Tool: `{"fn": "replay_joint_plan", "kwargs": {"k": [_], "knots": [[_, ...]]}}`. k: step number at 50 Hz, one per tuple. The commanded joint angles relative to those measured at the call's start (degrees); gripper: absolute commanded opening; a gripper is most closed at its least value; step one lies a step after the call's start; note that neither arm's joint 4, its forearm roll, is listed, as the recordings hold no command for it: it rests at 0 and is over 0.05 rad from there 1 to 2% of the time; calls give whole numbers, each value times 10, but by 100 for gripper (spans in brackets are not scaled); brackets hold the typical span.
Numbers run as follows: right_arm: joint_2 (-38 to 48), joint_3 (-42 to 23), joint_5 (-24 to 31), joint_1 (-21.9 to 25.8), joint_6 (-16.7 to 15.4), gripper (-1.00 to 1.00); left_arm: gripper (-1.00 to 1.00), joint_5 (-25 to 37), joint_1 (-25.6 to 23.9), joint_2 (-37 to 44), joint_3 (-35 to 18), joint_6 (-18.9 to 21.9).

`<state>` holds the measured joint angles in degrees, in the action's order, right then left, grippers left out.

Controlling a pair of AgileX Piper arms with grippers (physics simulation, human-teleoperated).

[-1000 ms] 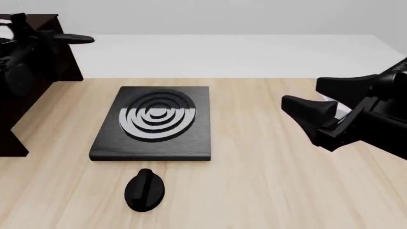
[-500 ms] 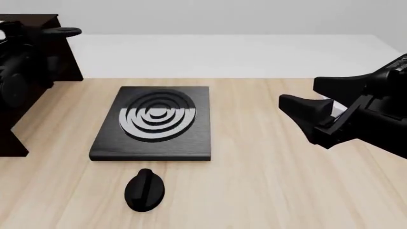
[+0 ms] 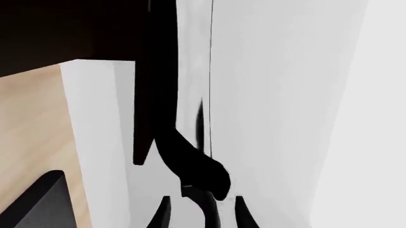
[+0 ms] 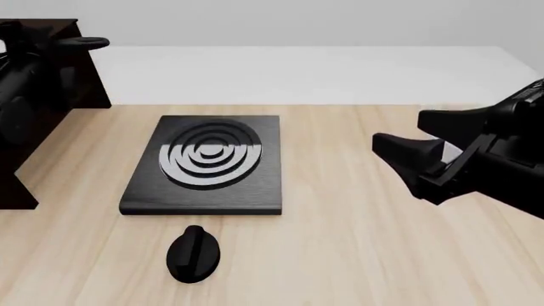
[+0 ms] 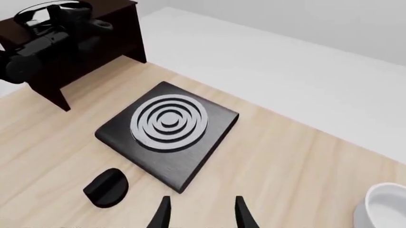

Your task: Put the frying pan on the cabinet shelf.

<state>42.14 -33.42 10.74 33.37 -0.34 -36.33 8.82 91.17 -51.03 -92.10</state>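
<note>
The frying pan sits on the cabinet shelf (image 4: 61, 25) at the far left; its long black handle (image 4: 88, 43) sticks out to the right past the shelf edge. In the right wrist view the pan (image 5: 44, 10) lies on the dark cabinet top (image 5: 120, 6). My left gripper (image 3: 201, 214) is open, with its fingers on either side of the pan handle (image 3: 193, 166) and a gap on each side. My right gripper (image 4: 416, 143) is open and empty above the table's right side, far from the pan.
A black square hob (image 4: 204, 162) with concentric rings lies mid-table, with a black knob (image 4: 193, 254) in front of it. A white bowl (image 5: 383, 204) sits at the right, mostly hidden behind my right gripper in the front view.
The pan handle moved left and back over the cabinet one second ago, then stayed still. My right gripper sank slightly.
</note>
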Motion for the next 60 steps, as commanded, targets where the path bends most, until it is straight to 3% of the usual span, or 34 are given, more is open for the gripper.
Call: {"fn": "replay_joint_plan", "kwargs": {"k": [1,3,5,21,41,52,58,60], "knots": [[-2,8,1,-2,5,100,100,13,-10,-32,10,11],[-3,9,-1,-1,5,100,100,14,-17,-34,22,3],[-3,11,-2,0,5,100,100,34,-8,-44,14,31],[-8,26,-5,0,4,100,100,57,-32,-144,67,64],[-26,37,-7,-6,14,100,100,63,-55,-280,177,59],[-53,36,3,-23,10,100,100,203,-98,-433,182,141],[-68,38,11,-32,11,100,100,253,-88,-484,194,165],[-76,40,12,-37,13,100,100,288,-88,-508,183,199]]}}
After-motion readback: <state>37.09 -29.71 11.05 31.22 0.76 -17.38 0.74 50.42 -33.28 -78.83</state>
